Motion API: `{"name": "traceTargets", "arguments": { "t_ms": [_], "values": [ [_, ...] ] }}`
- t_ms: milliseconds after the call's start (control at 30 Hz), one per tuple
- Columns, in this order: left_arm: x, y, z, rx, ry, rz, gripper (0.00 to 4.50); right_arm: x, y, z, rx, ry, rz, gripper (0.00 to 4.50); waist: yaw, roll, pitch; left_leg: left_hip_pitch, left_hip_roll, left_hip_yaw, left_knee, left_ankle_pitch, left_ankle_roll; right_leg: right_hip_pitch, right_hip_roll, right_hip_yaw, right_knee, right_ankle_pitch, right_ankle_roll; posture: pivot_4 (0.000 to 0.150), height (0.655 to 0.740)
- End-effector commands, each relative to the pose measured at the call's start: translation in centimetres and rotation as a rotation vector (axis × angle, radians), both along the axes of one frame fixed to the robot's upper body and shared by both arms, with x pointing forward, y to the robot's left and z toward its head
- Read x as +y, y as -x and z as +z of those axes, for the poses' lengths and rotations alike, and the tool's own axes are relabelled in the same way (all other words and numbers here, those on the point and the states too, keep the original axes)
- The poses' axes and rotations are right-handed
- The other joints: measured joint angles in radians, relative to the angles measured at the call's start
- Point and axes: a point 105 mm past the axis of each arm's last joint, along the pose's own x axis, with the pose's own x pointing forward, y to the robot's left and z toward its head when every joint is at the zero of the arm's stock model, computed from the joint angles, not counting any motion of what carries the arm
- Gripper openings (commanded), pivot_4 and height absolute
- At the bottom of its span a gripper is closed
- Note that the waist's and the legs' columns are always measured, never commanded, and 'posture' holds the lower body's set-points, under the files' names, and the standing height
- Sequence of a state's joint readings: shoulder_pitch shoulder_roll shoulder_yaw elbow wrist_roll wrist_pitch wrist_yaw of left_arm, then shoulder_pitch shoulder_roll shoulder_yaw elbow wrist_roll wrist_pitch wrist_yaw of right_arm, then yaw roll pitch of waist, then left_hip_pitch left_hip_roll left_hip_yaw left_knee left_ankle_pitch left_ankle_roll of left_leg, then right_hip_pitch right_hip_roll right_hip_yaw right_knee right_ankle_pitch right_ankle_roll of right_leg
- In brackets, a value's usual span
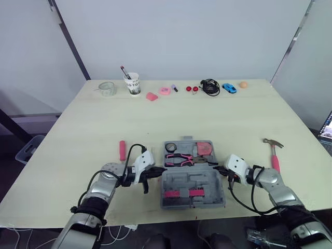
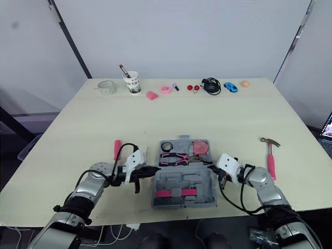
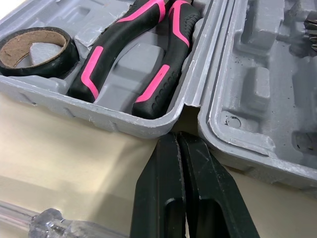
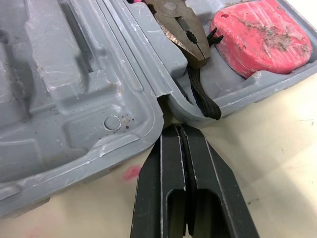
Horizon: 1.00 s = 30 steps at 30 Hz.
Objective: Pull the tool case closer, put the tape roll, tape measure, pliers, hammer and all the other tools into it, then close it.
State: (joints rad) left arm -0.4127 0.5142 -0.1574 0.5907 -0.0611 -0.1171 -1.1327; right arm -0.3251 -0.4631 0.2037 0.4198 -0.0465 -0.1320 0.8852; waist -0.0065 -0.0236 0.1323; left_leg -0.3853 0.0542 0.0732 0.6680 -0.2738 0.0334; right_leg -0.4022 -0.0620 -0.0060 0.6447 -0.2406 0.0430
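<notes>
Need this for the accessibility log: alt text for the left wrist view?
The shut left gripper points at the hinge gap of the open grey tool case. Pink-and-black pliers and a black tape roll lie in its tray.

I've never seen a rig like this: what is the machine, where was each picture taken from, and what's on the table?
This is a humanoid robot with two arms, each ending in two black fingers. The two wide pictures come from cameras in its head, looking down over its arms at a table. The two close-ups come from a camera on each wrist, looking along that arm's fingers. The left fingers and right fingers are pressed shut, holding nothing, their tips by either end of the hinge of an open grey tool case. In it lie a tape roll, pliers and a pink tape measure. A hammer lies on the table to the robot's right, a pink-handled tool to its left. Along the far edge stand a cup, a toy car and small bits.
</notes>
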Motion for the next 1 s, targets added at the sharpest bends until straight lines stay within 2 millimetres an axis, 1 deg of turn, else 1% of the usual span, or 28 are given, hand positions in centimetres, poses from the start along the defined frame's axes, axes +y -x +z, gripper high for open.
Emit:
{"name": "traceTargets", "arguments": {
  "t_ms": [33,133,267,333,400,500,600,667,700,833,900,1000],
  "values": [
    [0.4,0.1,0.4,-0.018,-0.017,0.001,0.11,-0.7,-0.3,1.5,-0.051,-0.025,-0.015,0.00,-0.002,0.000,0.000,0.000,0.000,0.000,0.000,0.000,0.000,0.000,0.000,0.000,0.000,0.000,0.000,0.150,0.7400],
    [0.6,0.1,0.6,-0.021,-0.020,0.002,0.11,-1.1,-0.2,1.6,-0.052,-0.031,-0.029,0.00,-0.004,0.000,0.000,0.000,0.000,0.000,0.000,0.000,0.000,0.000,0.000,0.000,0.000,0.000,0.000,0.150,0.7400],
    [0.9,0.1,1.5,-0.047,-0.015,0.001,0.11,-1.8,-0.2,2.3,-0.067,-0.068,-0.068,0.00,-0.007,0.000,0.000,0.000,0.000,0.000,-0.001,0.000,0.000,0.000,0.000,0.000,0.000,0.000,0.000,0.150,0.7400],
    [0.9,0.0,2.8,-0.053,0.061,0.035,0.11,-2.2,-0.2,3.0,-0.076,-0.103,-0.097,0.00,-0.007,0.001,0.001,0.000,0.000,-0.001,-0.001,0.000,0.000,-0.001,0.000,0.000,0.000,0.000,0.000,0.150,0.7400],
    [0.9,0.0,4.1,-0.073,0.122,0.053,0.11,-2.5,-0.4,3.9,-0.076,-0.179,-0.144,0.00,-0.006,0.001,0.001,-0.001,0.001,-0.001,-0.001,0.000,0.000,-0.001,0.000,0.000,0.000,0.000,0.000,0.150,0.7400],
    [1.3,1.0,5.1,-0.097,0.149,0.048,0.11,-2.7,-0.1,5.2,-0.086,-0.262,-0.179,0.00,-0.006,0.001,0.002,-0.001,0.001,-0.003,-0.001,0.000,0.000,-0.002,-0.001,0.000,-0.001,0.000,0.000,0.150,0.7400],
    [2.0,1.7,6.6,-0.125,0.208,0.089,0.11,-3.5,0.3,6.1,-0.105,-0.303,-0.213,0.00,-0.006,0.002,0.002,-0.001,0.003,-0.003,-0.002,0.000,0.000,-0.002,-0.001,0.001,-0.002,0.000,0.000,0.150,0.7400],
    [2.8,1.9,7.6,-0.151,0.245,0.145,0.11,-4.5,0.7,6.6,-0.118,-0.328,-0.250,0.00,-0.004,0.002,0.002,-0.001,0.003,-0.003,-0.002,0.000,0.000,-0.002,-0.002,0.000,-0.002,0.000,0.000,0.150,0.7400],
    [3.3,2.3,7.8,-0.156,0.247,0.165,0.11,-5.1,1.0,6.7,-0.122,-0.329,-0.267,0.00,-0.003,0.002,0.002,-0.001,0.003,-0.004,-0.002,0.000,0.000,-0.002,-0.002,0.000,-0.002,0.000,-0.001,0.150,0.7400],
    [5.4,4.1,7.6,-0.138,0.246,0.237,0.11,-8.1,2.4,6.4,-0.125,-0.338,-0.365,0.00,-0.004,0.002,0.003,-0.001,0.003,-0.003,-0.003,0.000,0.000,-0.002,-0.003,0.001,-0.002,-0.001,-0.002,0.150,0.7400],
    [6.0,4.8,7.5,-0.131,0.245,0.258,0.11,-9.0,3.0,6.2,-0.123,-0.327,-0.388,0.00,-0.004,0.002,0.003,-0.001,0.003,-0.003,-0.003,0.000,0.000,-0.002,-0.003,0.001,-0.003,-0.002,-0.002,0.150,0.7400],
    [8.2,6.0,7.2,-0.131,0.265,0.362,0.11,-11.8,4.5,5.9,-0.127,-0.327,-0.491,0.00,-0.004,0.002,0.003,0.000,0.003,-0.003,-0.003,0.000,0.000,-0.002,-0.004,0.001,-0.003,-0.002,-0.002,0.150,0.7400]
  ]
}}
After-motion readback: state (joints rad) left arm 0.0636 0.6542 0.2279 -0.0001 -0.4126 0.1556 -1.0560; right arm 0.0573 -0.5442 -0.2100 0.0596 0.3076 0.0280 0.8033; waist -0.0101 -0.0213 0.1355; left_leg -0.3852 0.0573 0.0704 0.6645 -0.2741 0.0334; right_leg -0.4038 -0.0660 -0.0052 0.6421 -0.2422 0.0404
